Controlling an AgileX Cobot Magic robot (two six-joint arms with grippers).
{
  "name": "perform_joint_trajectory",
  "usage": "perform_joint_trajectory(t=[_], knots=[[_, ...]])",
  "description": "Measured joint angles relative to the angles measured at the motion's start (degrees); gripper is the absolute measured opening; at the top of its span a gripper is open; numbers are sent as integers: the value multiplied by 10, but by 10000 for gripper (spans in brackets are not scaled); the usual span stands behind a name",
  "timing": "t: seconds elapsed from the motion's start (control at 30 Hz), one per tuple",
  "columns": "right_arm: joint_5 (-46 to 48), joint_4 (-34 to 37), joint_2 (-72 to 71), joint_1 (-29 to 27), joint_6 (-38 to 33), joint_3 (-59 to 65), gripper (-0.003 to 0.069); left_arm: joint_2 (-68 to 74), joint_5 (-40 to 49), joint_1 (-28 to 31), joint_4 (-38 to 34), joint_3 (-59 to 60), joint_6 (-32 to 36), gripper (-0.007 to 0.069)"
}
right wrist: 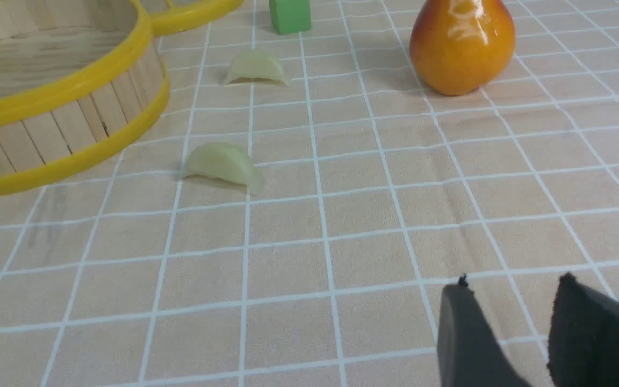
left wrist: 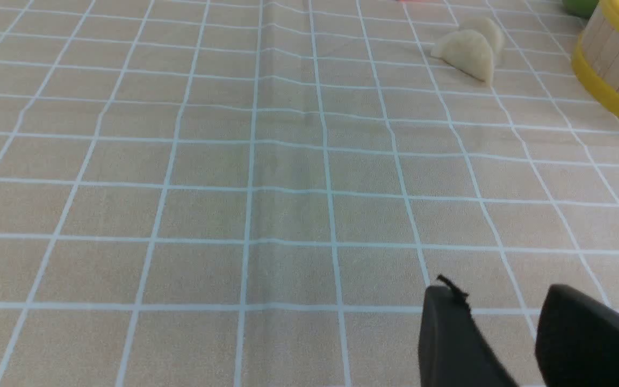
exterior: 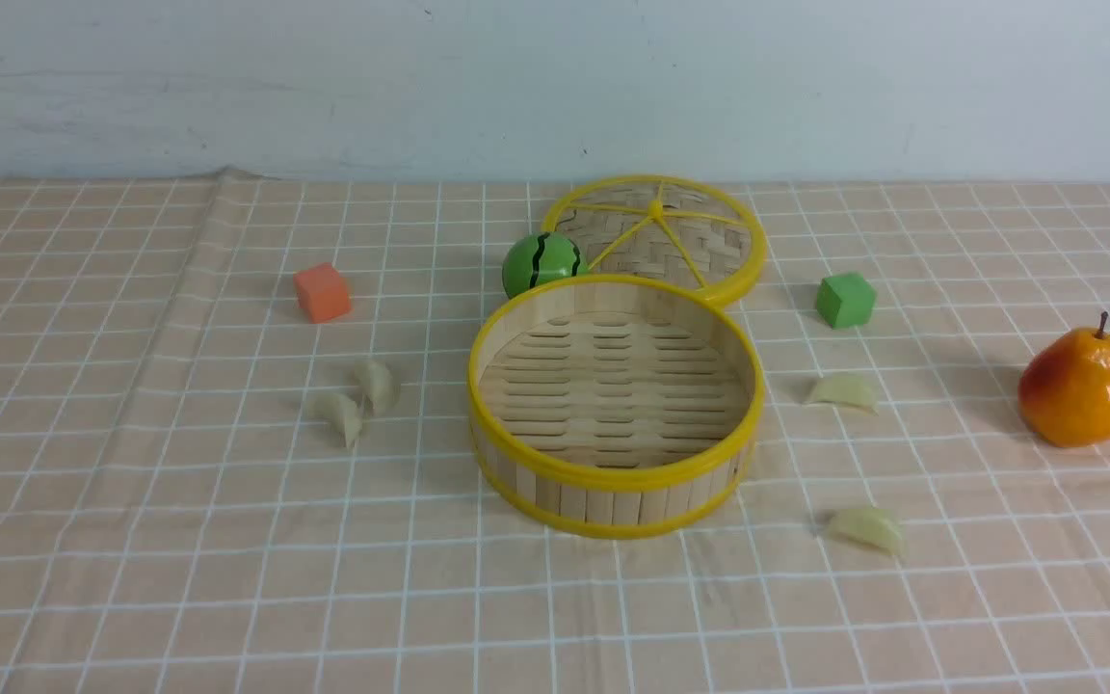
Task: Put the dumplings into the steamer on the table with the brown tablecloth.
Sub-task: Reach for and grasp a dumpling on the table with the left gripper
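**Steamer, four loose dumplings, two grippers holding nothing**

1. Left gripper [left wrist: 500,293]: two matte black fingers [left wrist: 449,333], wedge-shaped and set apart, with a strip of cloth showing between them. They hold nothing and hang over bare cloth.
2. Right gripper [right wrist: 513,285]: black fingers [right wrist: 465,333] of the same kind, parted by a similar gap. Nothing is between them.
3. Steamer [exterior: 613,477]: a round basket with upright pale bamboo slats, glossy yellow rims at top and bottom, and a slatted floor. It stands mid-table.
4. Dumplings [exterior: 341,416]: four matte cream crescents, all lying on the cloth outside the steamer.
   - Two sit close together on its left, the second [exterior: 377,384] possibly touching the first.
   - Two lie well apart on its right, one farther back [exterior: 842,390] and one nearer [exterior: 865,527].
5. Tablecloth [exterior: 131,530]: tan with a thin white grid, lightly creased, covering the table [exterior: 54,627].
6. Lid [exterior: 709,241]: a flat woven disc with yellow spokes, behind the steamer.
7. Ball [exterior: 541,262]: green with dark stripes, beside the lid.
8. Orange cube [exterior: 322,292], far left.
9. Green cube [exterior: 845,299], right.
10. Pear [exterior: 1077,386]: shiny orange-yellow, far right.
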Motion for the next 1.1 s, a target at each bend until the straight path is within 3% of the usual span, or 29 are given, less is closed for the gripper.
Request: perform_joint_trajectory(t=[1.1], knots=[[0, 0, 0, 0, 0, 0, 239, 0, -18, 0, 7, 0, 0, 238]])
